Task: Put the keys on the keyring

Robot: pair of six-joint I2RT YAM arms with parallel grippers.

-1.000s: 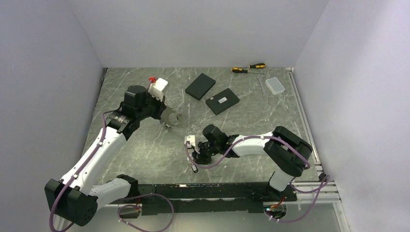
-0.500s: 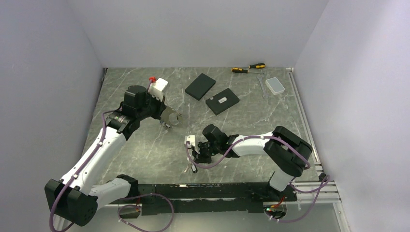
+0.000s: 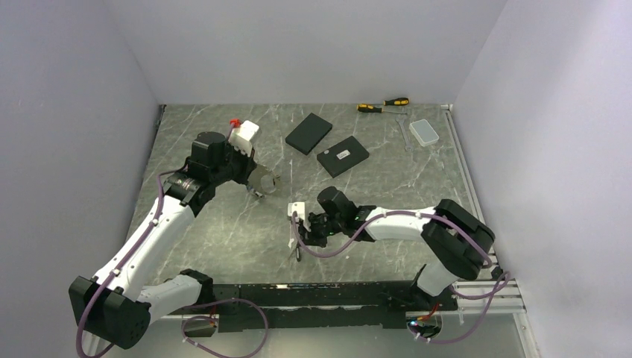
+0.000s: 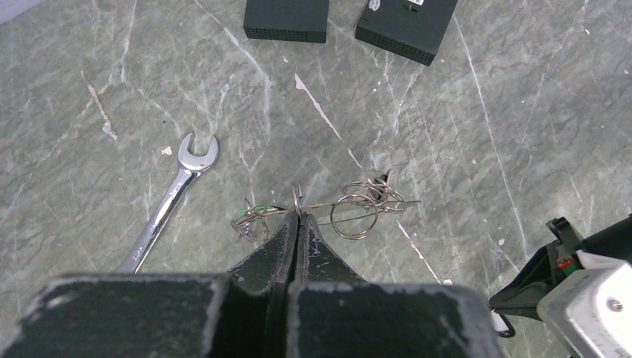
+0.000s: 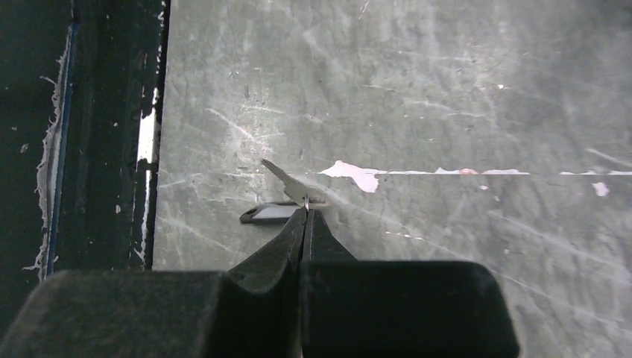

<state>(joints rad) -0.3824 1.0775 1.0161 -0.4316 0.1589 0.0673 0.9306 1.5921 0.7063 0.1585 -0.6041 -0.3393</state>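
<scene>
The left claw point(image 4: 298, 218) is pinching shut on the thin wire of the keyring point(image 4: 337, 205), holding it up off the table point(image 4: 484, 112). That looks deliberate: it is presenting the loop in open air so a key can be threaded on. A green-headed key point(image 4: 253, 212) is hanging at one side of the grip, and a tangle of small rings with a dark key point(image 4: 382, 183) at the other. A wrench point(image 4: 170, 205) is lying below, with two black boxes point(image 4: 287, 19) further back.

Well apart, near the table's front edge, the right claw point(image 5: 306, 212) is clamping closed on a silver key point(image 5: 287, 181), gripping it partway along with the blade poking out past the fingertips. I cannot tell whether it is clear of the surface. Holding it by the middle is leaving an end free, probably for feeding onto the wire.
</scene>
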